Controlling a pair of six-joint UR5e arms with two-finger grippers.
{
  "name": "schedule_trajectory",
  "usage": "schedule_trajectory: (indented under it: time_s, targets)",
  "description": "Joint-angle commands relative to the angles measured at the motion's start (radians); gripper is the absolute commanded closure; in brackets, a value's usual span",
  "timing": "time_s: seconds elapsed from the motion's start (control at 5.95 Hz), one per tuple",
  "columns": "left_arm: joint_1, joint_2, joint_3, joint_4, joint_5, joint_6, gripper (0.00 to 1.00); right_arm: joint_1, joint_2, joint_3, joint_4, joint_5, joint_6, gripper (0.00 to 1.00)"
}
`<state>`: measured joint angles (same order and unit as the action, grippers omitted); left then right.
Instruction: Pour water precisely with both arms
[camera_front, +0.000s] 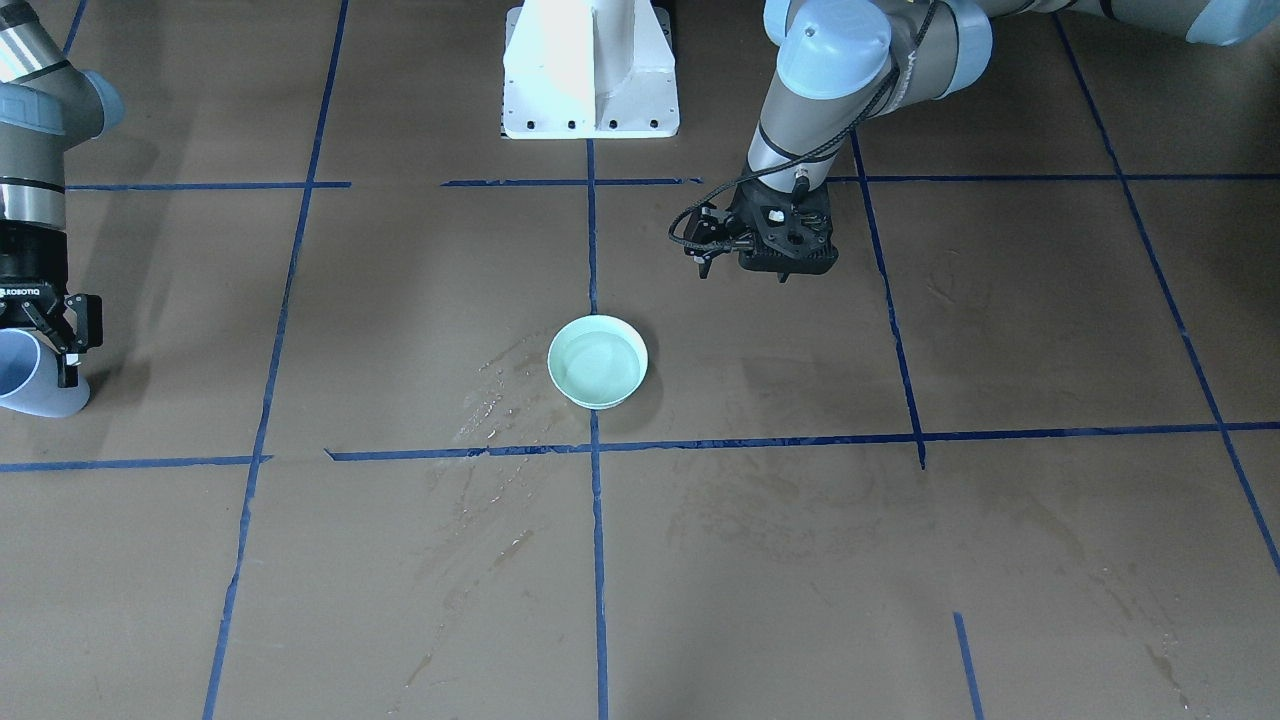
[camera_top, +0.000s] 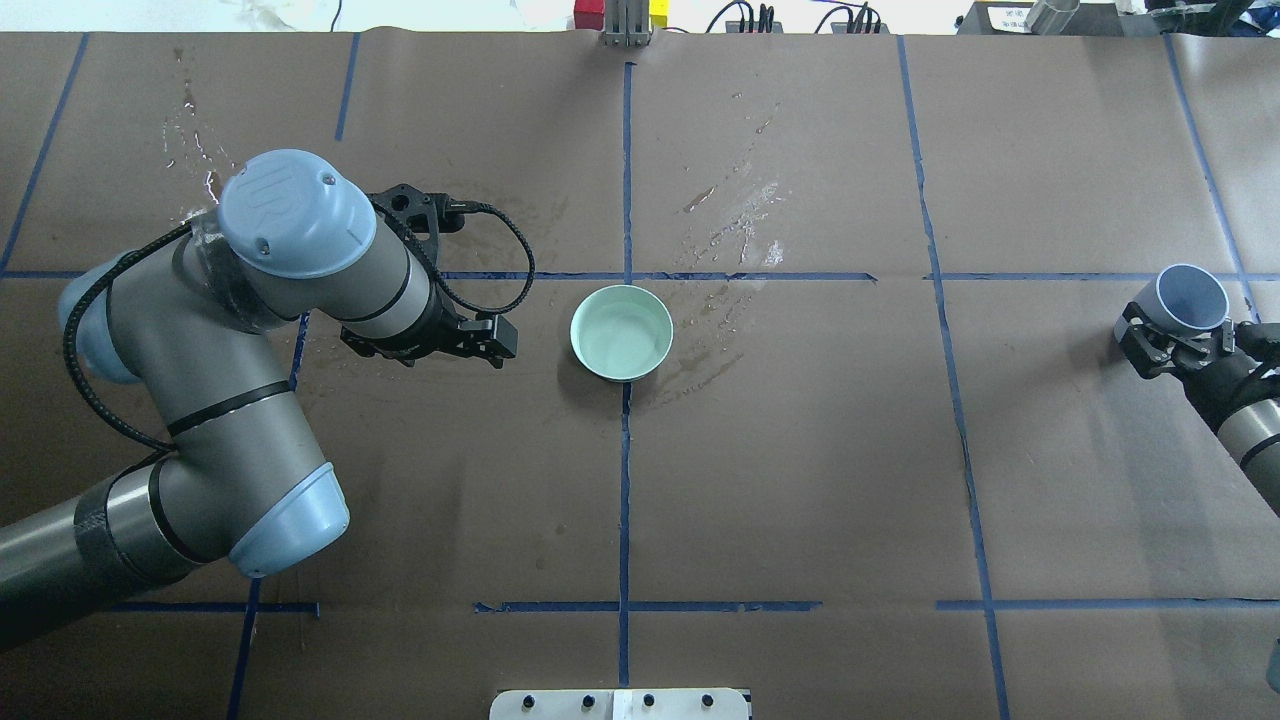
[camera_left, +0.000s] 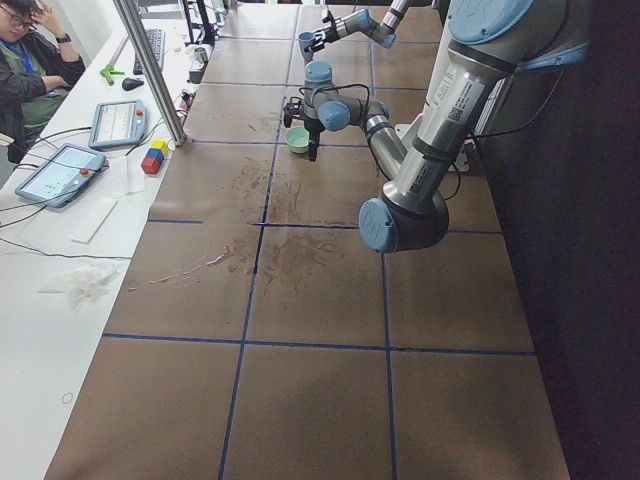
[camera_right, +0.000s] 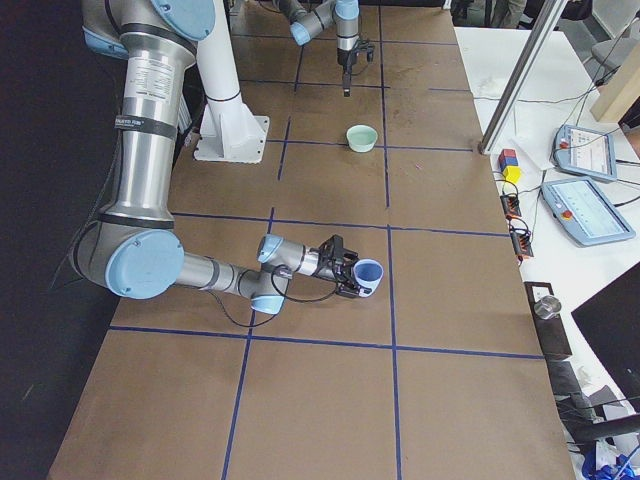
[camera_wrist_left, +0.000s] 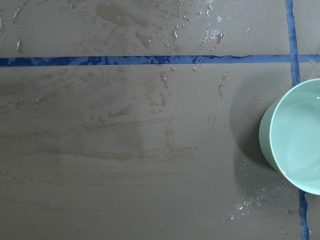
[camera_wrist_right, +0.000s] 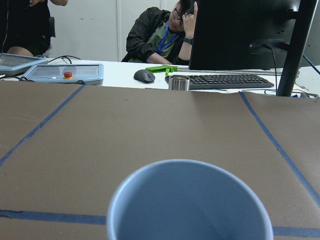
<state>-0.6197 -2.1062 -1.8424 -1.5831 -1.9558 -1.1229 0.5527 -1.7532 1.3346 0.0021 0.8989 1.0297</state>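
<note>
A mint-green bowl (camera_top: 622, 335) stands at the table's centre with the water (camera_front: 598, 362) lying clear and glossy inside it; the left wrist view shows the bowl (camera_wrist_left: 295, 137) at its right edge. My left gripper (camera_front: 783, 248) points down beside the bowl, about a hand's width away. Its fingers are wide open. At the far right, low over the table, my right gripper (camera_top: 1165, 338) is shut on a light blue cup (camera_top: 1188, 297) held upright from the side. No liquid shows inside the cup (camera_wrist_right: 190, 205).
Wet streaks and droplets (camera_top: 735, 225) mark the brown paper beyond and beside the bowl. Blue tape lines cross the table. The white pedestal (camera_front: 590, 70) stands at the robot's side. A person sits at a desk (camera_wrist_right: 165, 75) with a keyboard and pendants past the far edge.
</note>
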Motion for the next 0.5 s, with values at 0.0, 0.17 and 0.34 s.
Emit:
schedule_trajectory:
  time_s: [0.0, 0.17, 0.34]
  targets:
    - [0.000, 0.000, 0.000, 0.000, 0.000, 0.000, 0.00, 0.000, 0.001, -0.015, 0.019, 0.000, 0.000, 0.16]
    - [0.000, 0.000, 0.000, 0.000, 0.000, 0.000, 0.00, 0.000, 0.003, -0.014, 0.019, 0.000, 0.000, 0.02]
    - [0.000, 0.000, 0.000, 0.000, 0.000, 0.000, 0.00, 0.000, 0.003, -0.015, 0.019, 0.000, 0.000, 0.01]
